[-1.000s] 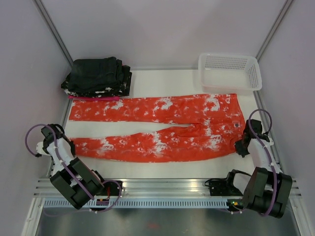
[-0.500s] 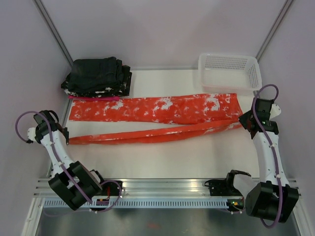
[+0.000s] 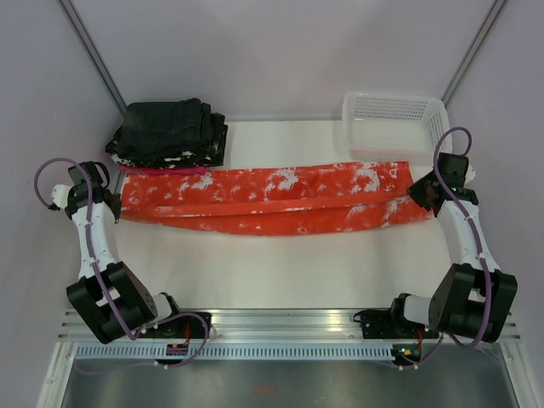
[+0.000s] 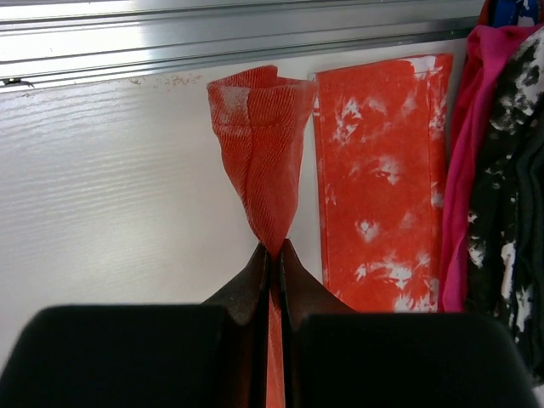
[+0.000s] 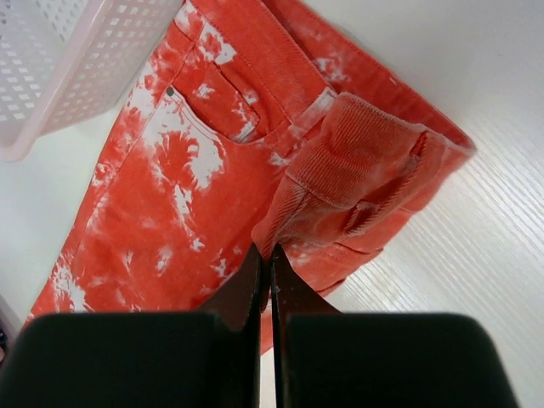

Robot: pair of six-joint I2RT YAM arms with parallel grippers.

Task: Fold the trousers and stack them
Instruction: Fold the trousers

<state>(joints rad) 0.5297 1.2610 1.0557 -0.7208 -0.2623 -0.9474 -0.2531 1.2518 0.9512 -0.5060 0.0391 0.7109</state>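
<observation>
Trousers (image 3: 272,200): stretched left to right across the middle of the counter (image 3: 280,263), waist at right, cuffs at left. Far leg is flat. Near leg is doubled up over it, with a sagging fold line along the front edge.

Step, as I read it: first lengthwise fold, leg onto leg, about half done. The top layer is not yet laid flat.

Left jaws are clenched on the near leg's cuff. In the left wrist view the cloth flares out past the tips in a bunched cone, lifted off the counter. The other cuff lies flat just beside it. Right jaws are clamped on the waistband corner. In the right wrist view the band is crumpled into a thick wad, with a front pocket and small rivet visible behind.

Next move probably calls for both ends carried back together with the cloth kept taut, edges lined up on the far leg, then lowered and released. After that come cross folds, then stacking. Risk: uneven pull skews the seam.

Fabric: thin, soft and drapey with a fine ribbed weave, orange-red with white splotches.

Around:
- Black folded garments (image 3: 170,132), white-specked, sit in a pile at back left.
- Pink cloth (image 3: 161,170) lies under the pile, touching the trousers' far cuff edge.
- White basket (image 3: 395,123) is perforated plastic, at back right just beyond the waist.

The counter is white with a faint grain.
</observation>
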